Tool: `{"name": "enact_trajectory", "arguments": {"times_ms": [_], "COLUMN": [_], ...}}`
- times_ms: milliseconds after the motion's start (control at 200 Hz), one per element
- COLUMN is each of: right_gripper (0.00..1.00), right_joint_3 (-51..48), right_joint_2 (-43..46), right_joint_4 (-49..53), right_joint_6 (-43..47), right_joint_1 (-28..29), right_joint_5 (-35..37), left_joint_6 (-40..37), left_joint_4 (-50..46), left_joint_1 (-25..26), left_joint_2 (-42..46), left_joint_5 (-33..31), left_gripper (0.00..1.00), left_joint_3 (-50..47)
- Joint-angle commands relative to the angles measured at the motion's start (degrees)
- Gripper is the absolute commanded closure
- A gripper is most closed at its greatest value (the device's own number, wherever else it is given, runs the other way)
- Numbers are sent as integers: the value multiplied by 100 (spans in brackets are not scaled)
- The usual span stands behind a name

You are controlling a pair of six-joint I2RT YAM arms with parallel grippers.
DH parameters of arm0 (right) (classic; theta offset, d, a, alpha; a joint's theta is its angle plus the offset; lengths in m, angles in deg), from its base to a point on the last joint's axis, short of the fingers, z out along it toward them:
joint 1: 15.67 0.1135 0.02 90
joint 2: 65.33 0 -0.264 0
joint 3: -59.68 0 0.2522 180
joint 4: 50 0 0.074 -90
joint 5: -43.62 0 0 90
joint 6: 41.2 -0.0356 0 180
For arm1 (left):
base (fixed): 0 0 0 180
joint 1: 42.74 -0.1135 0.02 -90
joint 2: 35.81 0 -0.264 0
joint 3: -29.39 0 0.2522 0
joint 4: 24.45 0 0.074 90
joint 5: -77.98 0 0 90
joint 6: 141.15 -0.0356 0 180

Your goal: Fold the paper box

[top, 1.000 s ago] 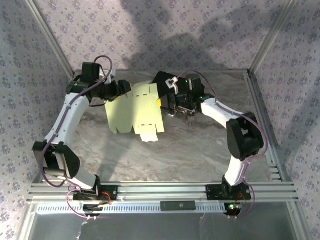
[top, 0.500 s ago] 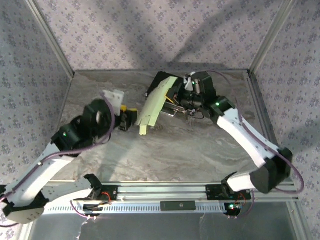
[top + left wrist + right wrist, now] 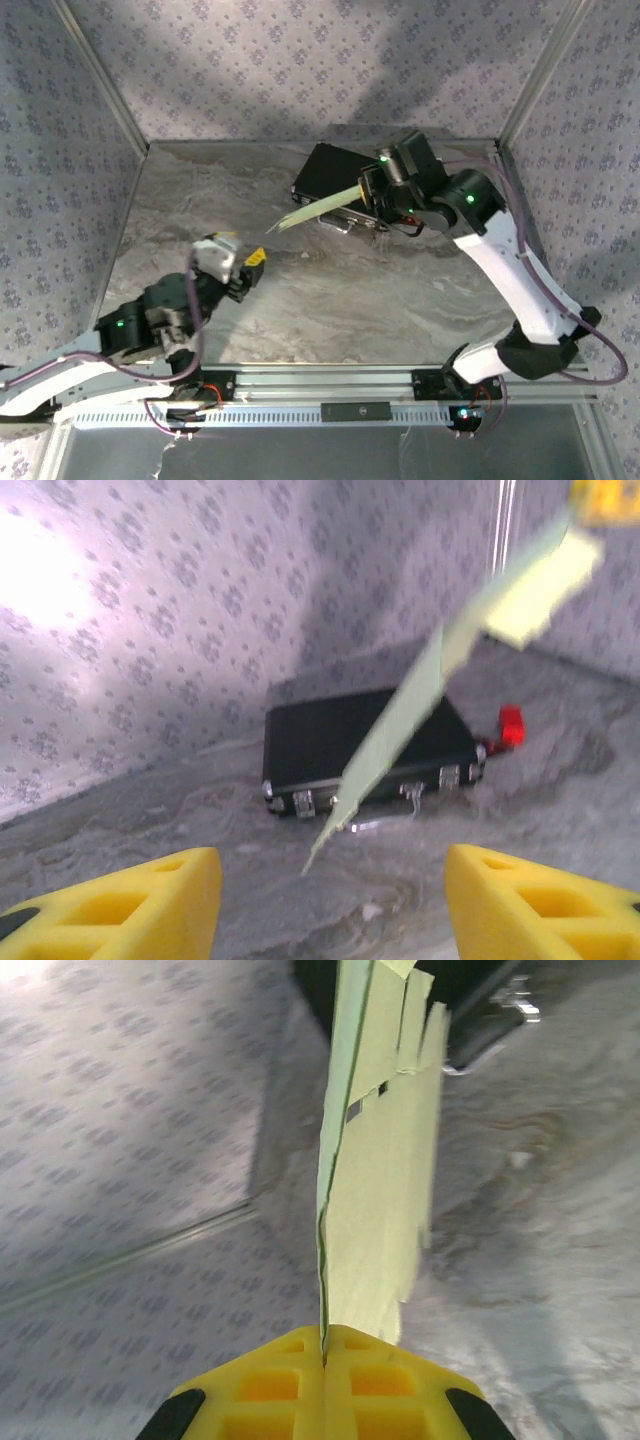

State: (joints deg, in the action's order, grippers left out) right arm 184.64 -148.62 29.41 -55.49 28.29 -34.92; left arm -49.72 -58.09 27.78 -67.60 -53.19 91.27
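Green card, one paper box (image 3: 375,1230), clenched in right gripper (image 3: 323,1340); left gripper (image 3: 333,880) seemingly released.

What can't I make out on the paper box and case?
The paper box flaps: sheet edge-on in the top view, blurred in the left wrist view, cut by the right wrist view's top edge.
The black case, top view: right end hidden by the right gripper.
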Motion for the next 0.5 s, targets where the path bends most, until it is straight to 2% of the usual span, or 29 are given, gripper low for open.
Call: {"name": "enact_trajectory", "arguments": {"times_ms": [0, 90, 230, 305, 375, 495], "right_gripper": [100, 100, 100, 100, 100, 100], "right_joint_3": [507, 712, 1015, 1360, 1576, 1705], "right_joint_2": [-270, -380, -927, -1352, -1592, -1758], "right_joint_4": [1356, 1529, 1622, 1701, 1700, 1747], "right_joint_6": [-998, -1262, -1485, -1481, -1456, -1427], "right_joint_1": [254, 463, 207, -8, -42, -100], "right_joint_5": [556, 934, 528, 166, 19, -31], "left_joint_6": [405, 732, 1018, 865, 652, 146], "left_joint_4": [-456, -817, -1273, -1497, -1534, -936], "left_joint_1": [17, -19, -354, -737, -1128, -1771], "left_joint_2": [157, 123, -188, -467, -796, -1073], "left_joint_5": [-1, 36, 693, 1174, 1332, 1395], "left_gripper": [38, 33, 32, 33, 36, 32], "left_joint_3": [463, 628, 997, 1116, 1118, 826]}}
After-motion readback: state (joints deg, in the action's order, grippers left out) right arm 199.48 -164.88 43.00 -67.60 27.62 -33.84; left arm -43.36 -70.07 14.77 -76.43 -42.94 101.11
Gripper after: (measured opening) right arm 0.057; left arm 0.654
